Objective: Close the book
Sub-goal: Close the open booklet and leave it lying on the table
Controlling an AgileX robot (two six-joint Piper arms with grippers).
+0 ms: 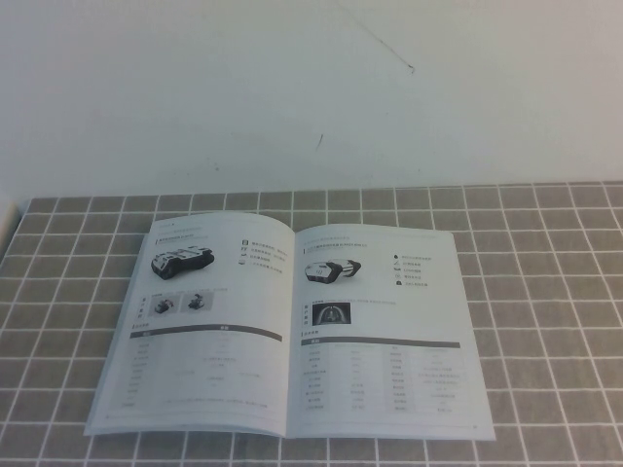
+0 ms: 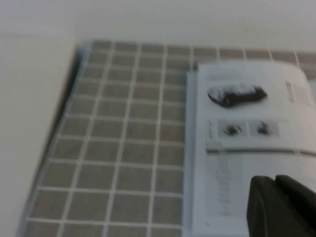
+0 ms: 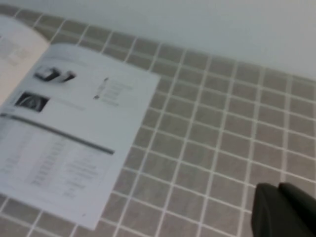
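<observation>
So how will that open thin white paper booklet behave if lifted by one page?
The thin white paper booklet lies nearly flat, so likely floppy and light; a lifted page probably bends. On the grey tiled surface it may slide when pushed. The left gripper is by its left page, the right gripper over tiles to its right.

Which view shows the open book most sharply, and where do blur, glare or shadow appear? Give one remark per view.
High view: sharpest, evenly lit, no glare; the book casts little shadow. Left wrist view: soft, the left gripper a dark blur against the book's left page. Right wrist view: page print smeared, the right gripper a dark blur against the tiled mat.
</observation>
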